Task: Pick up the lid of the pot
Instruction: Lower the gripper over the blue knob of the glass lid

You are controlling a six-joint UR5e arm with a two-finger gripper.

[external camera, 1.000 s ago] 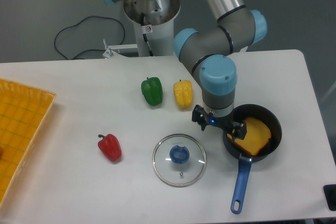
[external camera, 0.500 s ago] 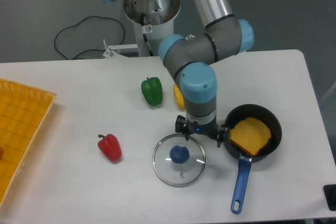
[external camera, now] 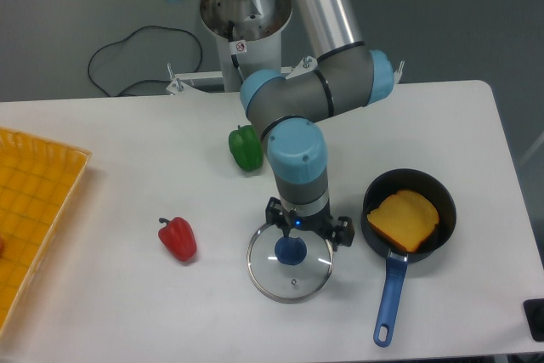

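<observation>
Above the far part of the lid [external camera: 290, 293], toward the table's [external camera: 127, 303] near edge, hangs the gripper [external camera: 310, 220], its fingers spread apart. Compared with the earliest frame, it has swung away from the pan [external camera: 367, 210] and the right edge, and come in over the lid's side of the table. Back then one finger crossed the pan's rim in the view; now both are off it, and the orange piece [external camera: 405, 218] inside shows more fully. The arm [external camera: 293, 138] has shifted the same way and now covers the yellow pepper, which was in plain sight before. The lid has stayed put, lying flat, knob [external camera: 290, 250] up, between the red pepper [external camera: 178, 240] and the pan. In the view its knob sits lower than the gap between the fingers, a bit toward the red pepper, so it is nearer the table's near edge than the gripper appears to be. How high the fingers are over the glass I cannot tell. The pan's blue handle [external camera: 391, 299] points to the near edge, the green pepper [external camera: 246, 148] lies farther back toward the far edge, and the orange crate [external camera: 38, 210] stands along the left side
</observation>
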